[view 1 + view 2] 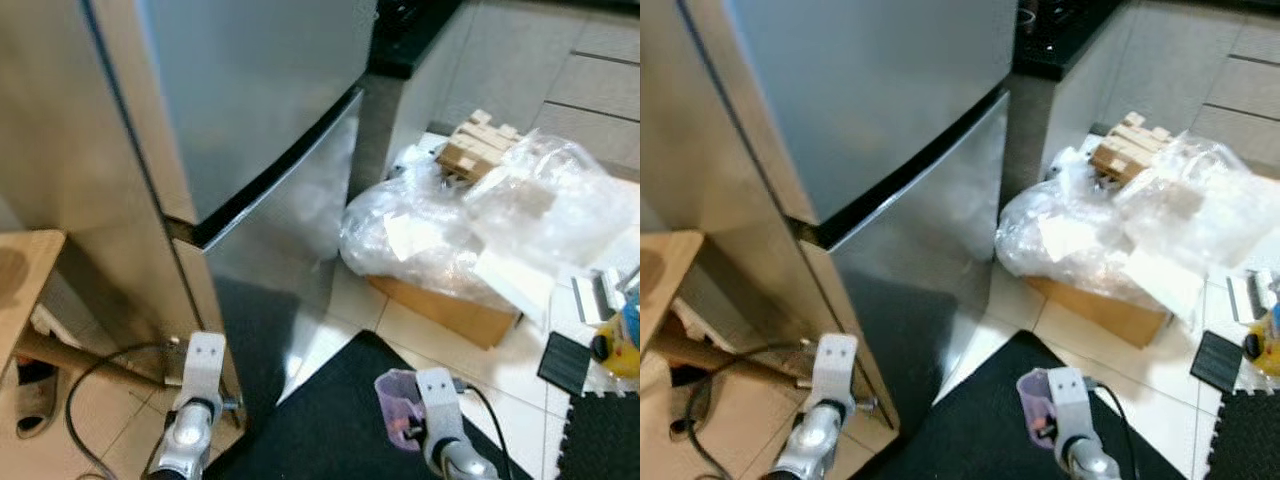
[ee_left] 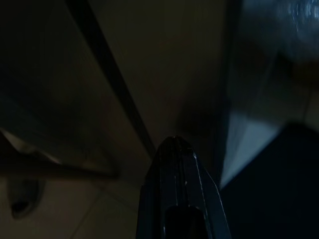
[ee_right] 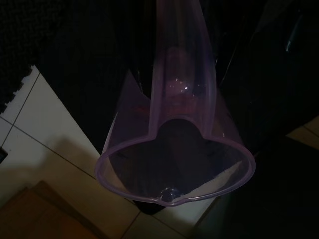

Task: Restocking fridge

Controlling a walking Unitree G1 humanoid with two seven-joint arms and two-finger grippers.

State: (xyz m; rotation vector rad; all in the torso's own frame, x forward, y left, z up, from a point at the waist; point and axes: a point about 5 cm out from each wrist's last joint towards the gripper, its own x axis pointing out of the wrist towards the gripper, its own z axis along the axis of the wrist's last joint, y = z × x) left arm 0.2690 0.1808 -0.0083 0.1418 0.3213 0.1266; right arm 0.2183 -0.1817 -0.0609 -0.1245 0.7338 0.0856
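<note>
A tall stainless-steel fridge point(image 1: 250, 100) stands ahead on the left with both doors closed; a dark seam divides the upper door from the lower door point(image 1: 290, 230). My right gripper point(image 3: 174, 129) is shut on a translucent purple plastic cup point(image 1: 395, 400), held low over the black mat; the cup's wide rim point(image 3: 149, 164) faces up. My left gripper point(image 2: 174, 144) hangs low beside the fridge's bottom corner, its black fingers pressed together with nothing in them.
A cardboard box point(image 1: 450, 305) heaped with clear plastic bags point(image 1: 480, 220) and wooden blocks point(image 1: 478, 145) sits right of the fridge. A black mat point(image 1: 340, 420) lies underfoot. A wooden table point(image 1: 20, 270), a cable point(image 1: 90, 380) and a sandal point(image 1: 35, 400) are at left.
</note>
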